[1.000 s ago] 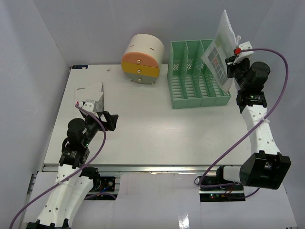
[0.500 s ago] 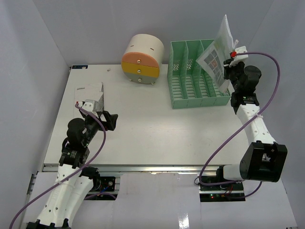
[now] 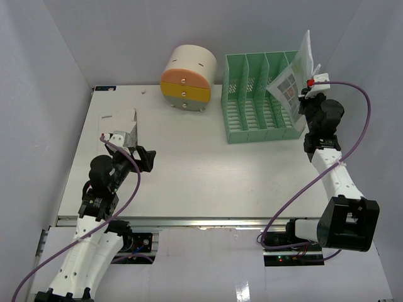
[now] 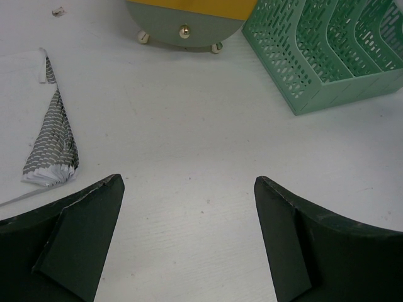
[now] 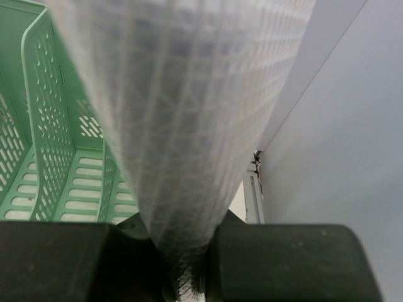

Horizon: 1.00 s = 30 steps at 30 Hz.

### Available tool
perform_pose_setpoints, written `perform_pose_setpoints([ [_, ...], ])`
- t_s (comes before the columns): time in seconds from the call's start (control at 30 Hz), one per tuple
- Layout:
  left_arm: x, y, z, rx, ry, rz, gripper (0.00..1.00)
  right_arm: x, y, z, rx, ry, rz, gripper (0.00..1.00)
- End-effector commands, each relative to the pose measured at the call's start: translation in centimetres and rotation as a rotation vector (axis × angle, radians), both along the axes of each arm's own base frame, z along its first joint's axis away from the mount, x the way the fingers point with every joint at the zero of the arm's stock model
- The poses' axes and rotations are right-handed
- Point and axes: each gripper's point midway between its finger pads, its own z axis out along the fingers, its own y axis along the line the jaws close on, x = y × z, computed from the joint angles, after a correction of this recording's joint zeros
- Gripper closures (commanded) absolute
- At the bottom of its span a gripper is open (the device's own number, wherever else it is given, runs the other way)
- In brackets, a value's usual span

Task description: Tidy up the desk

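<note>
The mesh pouch (image 3: 291, 88), pinched by right fingers (image 5: 289, 264), has moved lower over the green rack (image 3: 252, 123); left fingers (image 4: 69, 239) wide.

Plain pale grey panels enclose the scene: rear wall (image 3: 126, 31); left wall (image 3: 38, 94); right wall (image 3: 378, 38); lighting even; shadows soft.
</note>
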Motion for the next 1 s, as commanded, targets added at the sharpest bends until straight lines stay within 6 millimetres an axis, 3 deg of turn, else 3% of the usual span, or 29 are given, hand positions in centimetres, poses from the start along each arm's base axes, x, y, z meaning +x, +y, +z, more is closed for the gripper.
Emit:
perform_pose_setpoints([
  [0.0,0.1,0.2,0.3,0.007,-0.02,0.005,0.05,-1.0,-1.1,5.0,-0.017,-0.172,-0.048,0.92],
  [0.37,0.0,0.2,0.3,0.008,-0.022,0.007,0.05,-1.1,-0.4,4.6,-0.016,-0.165,-0.014,0.92],
  [0.63,0.1,0.2,0.1,0.011,-0.016,0.008,0.04,0.1,3.5,4.2,0.065,-0.099,0.175,0.92],
  [0.83,0.2,0.3,0.1,0.013,-0.015,0.012,0.04,1.9,6.1,4.1,0.086,-0.096,0.206,0.92],
  [0.97,0.2,0.3,0.0,0.015,-0.013,0.012,0.04,3.2,6.2,4.1,0.084,-0.12,0.185,0.92],
])
